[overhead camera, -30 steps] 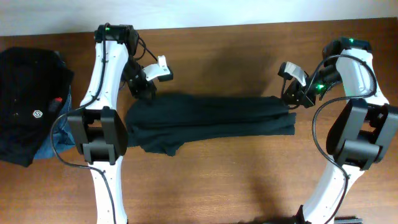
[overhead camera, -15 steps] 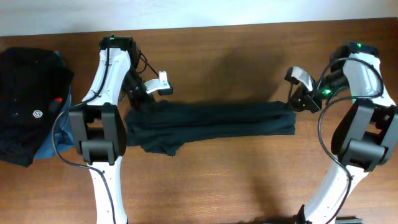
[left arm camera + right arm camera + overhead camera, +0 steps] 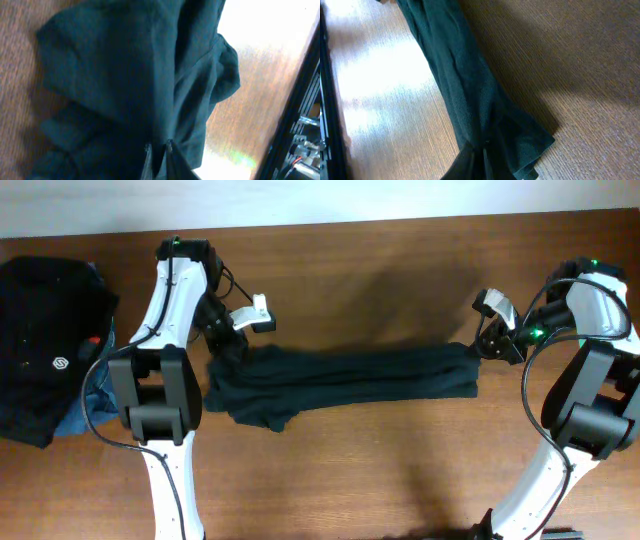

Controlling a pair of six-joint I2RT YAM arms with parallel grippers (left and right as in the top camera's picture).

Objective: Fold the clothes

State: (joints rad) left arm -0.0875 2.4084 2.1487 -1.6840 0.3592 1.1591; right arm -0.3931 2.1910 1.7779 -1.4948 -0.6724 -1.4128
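The clothes (image 3: pixel 340 375), a plain black T-shirt, lie as a long folded strip across the middle of the wooden table. My left gripper (image 3: pixel 228 345) sits at the strip's left end, its fingers nearly together with dark fabric (image 3: pixel 125 75) pinched between them (image 3: pixel 157 150). At the right end my right gripper (image 3: pixel 482 348) is shut on the bunched corner of the shirt (image 3: pixel 460 85), with the fingers (image 3: pixel 479 152) half buried in cloth. A loose lump of fabric (image 3: pixel 262 415) sticks out at the lower left of the strip.
A black garment with a small white round logo (image 3: pixel 50 350) and a red tag (image 3: pixel 93 340) lies at the far left over a blue denim piece (image 3: pixel 95 402). Bare brown table (image 3: pixel 350 470) runs in front of the shirt.
Both grippers have moved toward the front with the shirt's far edge. The right one has also drawn outward to the right. The strip is now narrower and more stretched.
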